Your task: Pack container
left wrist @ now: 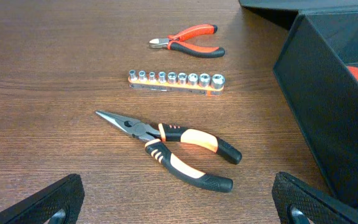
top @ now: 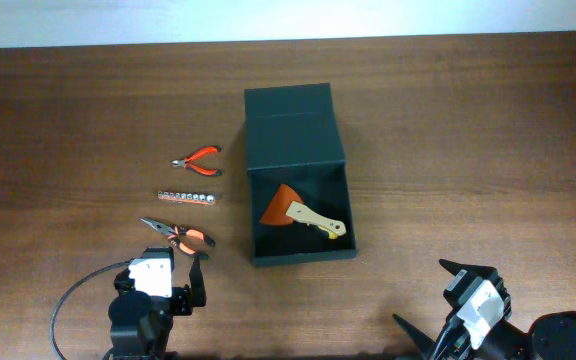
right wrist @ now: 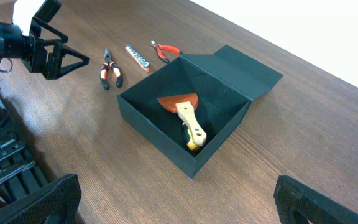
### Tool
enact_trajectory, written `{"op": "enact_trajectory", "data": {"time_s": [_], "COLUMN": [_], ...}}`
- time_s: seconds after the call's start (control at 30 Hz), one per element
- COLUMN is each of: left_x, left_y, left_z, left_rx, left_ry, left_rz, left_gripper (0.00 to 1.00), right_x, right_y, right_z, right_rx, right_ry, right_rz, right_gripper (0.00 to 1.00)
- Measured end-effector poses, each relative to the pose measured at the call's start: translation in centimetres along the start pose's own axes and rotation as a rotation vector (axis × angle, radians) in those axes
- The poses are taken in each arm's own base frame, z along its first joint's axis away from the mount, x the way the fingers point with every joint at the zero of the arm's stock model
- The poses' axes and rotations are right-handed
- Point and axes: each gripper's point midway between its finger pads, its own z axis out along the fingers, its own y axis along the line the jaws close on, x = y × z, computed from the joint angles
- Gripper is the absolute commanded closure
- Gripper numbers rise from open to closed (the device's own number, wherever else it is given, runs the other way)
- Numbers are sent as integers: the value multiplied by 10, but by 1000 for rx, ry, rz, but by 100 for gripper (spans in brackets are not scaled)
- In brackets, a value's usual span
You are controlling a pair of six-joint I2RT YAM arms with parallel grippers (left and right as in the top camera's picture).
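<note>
The container [top: 250,215] is a dark green-black box at the table's middle, its flap lid [top: 293,120] lying open to the far side. An orange-bladed scraper [top: 302,215] with a pale handle lies inside. Long-nose pliers [top: 179,236] with orange and black handles, a socket rail [top: 188,197] and small red cutters [top: 199,159] lie on the table left of the box. My left gripper [top: 165,272] is open and empty, just in front of the pliers [left wrist: 173,149]. My right gripper [top: 428,297] is open and empty, near the front right, facing the container [right wrist: 157,140].
The wooden table runs to a white wall at the far edge. In the left wrist view the container wall [left wrist: 328,106] stands right of the tools. The left arm [right wrist: 36,43] shows in the right wrist view, left of the box.
</note>
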Motion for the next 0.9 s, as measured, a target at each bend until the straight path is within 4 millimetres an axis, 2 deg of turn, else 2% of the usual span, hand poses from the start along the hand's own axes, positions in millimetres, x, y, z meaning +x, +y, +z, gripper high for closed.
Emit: {"op": "enact_trajectory", "data": {"time_s": [0.17,0.27,0.43,0.53,0.7,0.9], "left_x": [2,-26,-85,-101,-85,-55], "left_y": [2,-1,-19,-23,-13,-7], "left_z": [0,-8,-24,-27,-22,2], "left_rx": [-12,5,113,127,3,-153], "left_ry": [88,114,153,226,432,608], "left_rz": [0,-1,-23,-127,-384,-641], "left_gripper": [1,1,1,1,1,1], "right_x": [0,1,1,1,2,2], "right_y": [0,0,-1,-1,-1,-1], "right_z": [0,0,0,1,1,1], "right_rx": [0,2,3,4,6,6], "right_ry": [1,4,5,6,6,6], "right_rz": [0,0,1,1,0,1], "right_gripper": [1,1,1,1,1,1]}}
